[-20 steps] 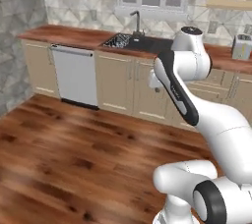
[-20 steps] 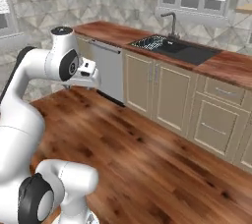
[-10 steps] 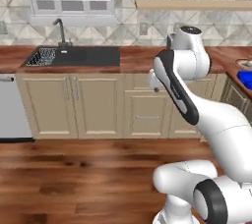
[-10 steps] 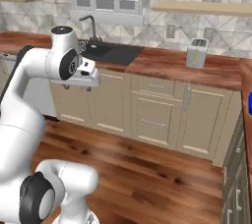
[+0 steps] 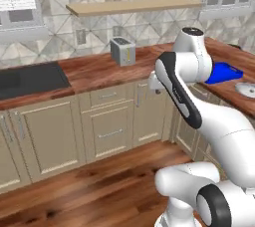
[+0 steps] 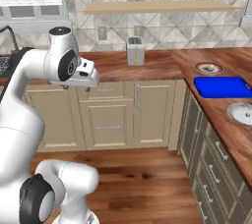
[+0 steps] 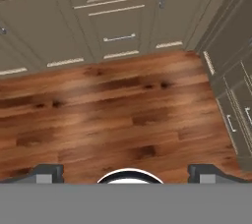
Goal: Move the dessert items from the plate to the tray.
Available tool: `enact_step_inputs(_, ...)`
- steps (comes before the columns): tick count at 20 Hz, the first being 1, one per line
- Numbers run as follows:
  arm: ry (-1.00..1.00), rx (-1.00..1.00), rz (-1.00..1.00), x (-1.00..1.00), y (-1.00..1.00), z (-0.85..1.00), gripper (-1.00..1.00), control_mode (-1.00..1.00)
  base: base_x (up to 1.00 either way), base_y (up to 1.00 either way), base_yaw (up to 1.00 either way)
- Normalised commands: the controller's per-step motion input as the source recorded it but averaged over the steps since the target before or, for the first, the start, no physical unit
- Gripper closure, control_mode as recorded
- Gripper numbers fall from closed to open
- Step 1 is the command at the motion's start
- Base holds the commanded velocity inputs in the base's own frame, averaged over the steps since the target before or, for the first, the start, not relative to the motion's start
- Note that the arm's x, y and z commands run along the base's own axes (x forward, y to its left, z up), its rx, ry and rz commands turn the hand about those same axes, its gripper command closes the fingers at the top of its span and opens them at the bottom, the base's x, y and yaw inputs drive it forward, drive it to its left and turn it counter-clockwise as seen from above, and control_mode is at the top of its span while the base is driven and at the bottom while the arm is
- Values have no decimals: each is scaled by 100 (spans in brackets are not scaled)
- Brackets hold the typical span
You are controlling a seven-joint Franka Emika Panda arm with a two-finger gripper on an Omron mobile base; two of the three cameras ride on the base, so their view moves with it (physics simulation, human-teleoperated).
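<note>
The blue tray (image 6: 222,87) lies on the side counter (image 6: 231,134) well apart from the gripper (image 7: 125,173), which is high over the wooden floor (image 7: 118,120) with its fingers wide apart and nothing between them. The right base view also shows the plate (image 6: 209,67) just beyond the tray and a white dish (image 6: 241,113) nearer; the left base view shows the tray (image 5: 222,72) partly behind the arm. Since half a second ago the base has turned: the sink has slid to the left edge, and the toaster (image 5: 122,51) is now central.

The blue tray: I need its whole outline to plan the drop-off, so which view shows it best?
The right base view: the blue tray lies almost fully visible on the counter, between the plate and a white dish. In the left base view, the arm hides part of it.
</note>
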Motion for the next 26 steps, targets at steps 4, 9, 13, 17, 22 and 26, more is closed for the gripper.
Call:
enact_step_inputs(4,0,0,0,0,0,0,-100,100,71,55,-65)
enact_step_inputs(9,0,0,0,0,0,0,-100,100,70,41,-63)
enact_step_inputs(13,0,0,0,0,0,0,-100,100,58,33,-66)
enact_step_inputs(17,0,0,0,0,0,0,-100,100,61,37,-67)
enact_step_inputs(22,0,0,0,0,0,0,-100,100,67,41,-65)
enact_step_inputs(26,0,0,0,0,0,0,-100,100,85,31,-58)
